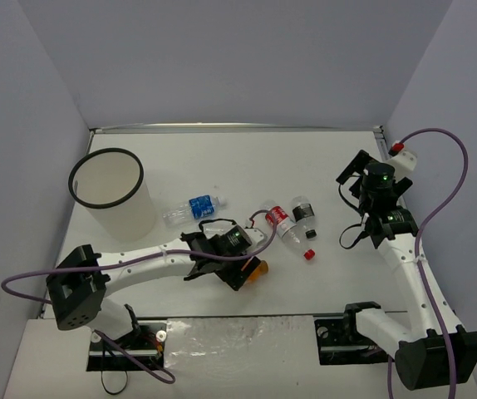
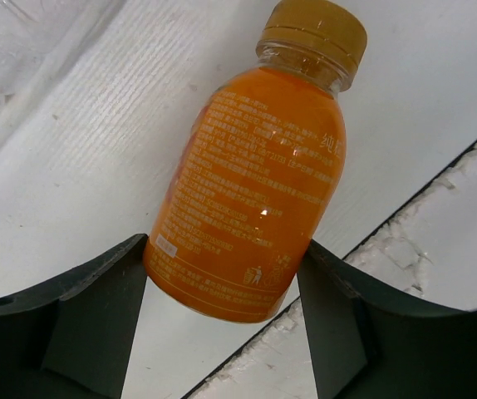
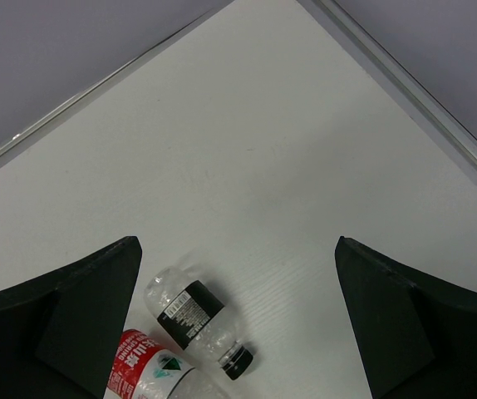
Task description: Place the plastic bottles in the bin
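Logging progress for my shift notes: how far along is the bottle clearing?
Done: nothing shows inside the translucent white cylindrical bin. In hand: left claw closed on the orange-liquid plastic bottle, lying on the table. Left: at least the blue-labelled bottle, red-labelled bottle, black-labelled bottle; right claw open.

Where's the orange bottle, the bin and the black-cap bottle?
orange-liquid bottle [image 2: 255, 191]: left wrist view, on its printed side.
bin [image 1: 130, 218]: top view, on its white wall.
black-capped bottle [image 3: 190, 312]: right wrist view, on its black label.
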You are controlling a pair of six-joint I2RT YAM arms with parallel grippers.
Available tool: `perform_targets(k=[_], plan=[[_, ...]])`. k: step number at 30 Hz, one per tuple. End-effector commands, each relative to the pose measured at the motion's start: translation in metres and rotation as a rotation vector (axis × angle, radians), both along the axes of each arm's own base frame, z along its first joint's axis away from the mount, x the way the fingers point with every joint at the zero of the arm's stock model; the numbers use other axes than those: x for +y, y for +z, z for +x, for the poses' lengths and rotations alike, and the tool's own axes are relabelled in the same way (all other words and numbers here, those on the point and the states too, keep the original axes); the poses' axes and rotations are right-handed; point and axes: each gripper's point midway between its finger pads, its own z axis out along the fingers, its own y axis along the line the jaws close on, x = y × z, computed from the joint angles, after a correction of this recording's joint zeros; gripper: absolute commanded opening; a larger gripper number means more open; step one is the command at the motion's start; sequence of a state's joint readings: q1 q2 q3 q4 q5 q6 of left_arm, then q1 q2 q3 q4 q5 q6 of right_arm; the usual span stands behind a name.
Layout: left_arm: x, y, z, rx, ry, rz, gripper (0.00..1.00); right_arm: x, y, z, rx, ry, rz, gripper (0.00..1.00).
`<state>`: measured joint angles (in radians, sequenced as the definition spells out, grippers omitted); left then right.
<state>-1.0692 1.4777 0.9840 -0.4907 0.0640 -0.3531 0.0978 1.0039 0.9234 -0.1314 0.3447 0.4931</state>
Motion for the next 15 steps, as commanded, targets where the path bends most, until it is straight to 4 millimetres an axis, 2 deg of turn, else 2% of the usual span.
perform_targets(k=[1,5,6,8,10,12,14,15], plan=[[-0.013,0.043,0.008,-0.068,0.008,-0.128,0.13,-0.006,0.020,0.002,-0.069,-0.023,-0.016,1.00],[-0.011,0.075,0.019,-0.154,0.023,-0.160,0.07,-0.007,0.024,-0.003,-0.083,-0.021,-0.018,1.00],[-0.009,0.085,0.026,-0.195,0.044,-0.165,0.06,-0.007,0.025,-0.004,-0.091,-0.024,-0.016,1.00],[-0.001,0.119,0.050,-0.321,0.139,-0.191,0.01,-0.007,0.027,-0.005,-0.099,-0.022,-0.013,1.00],[0.029,0.154,0.089,-0.504,0.340,-0.149,0.00,-0.006,0.028,-0.006,-0.101,-0.020,-0.011,1.00],[0.066,0.203,0.130,-0.640,0.575,-0.164,0.00,-0.005,0.027,-0.005,-0.102,-0.012,-0.003,1.00],[0.083,0.225,0.149,-0.646,0.660,-0.217,0.00,-0.002,0.026,-0.003,-0.097,-0.001,0.000,1.00],[0.102,0.244,0.164,-0.663,0.734,-0.248,0.00,-0.001,0.025,-0.002,-0.092,0.011,-0.002,1.00]])
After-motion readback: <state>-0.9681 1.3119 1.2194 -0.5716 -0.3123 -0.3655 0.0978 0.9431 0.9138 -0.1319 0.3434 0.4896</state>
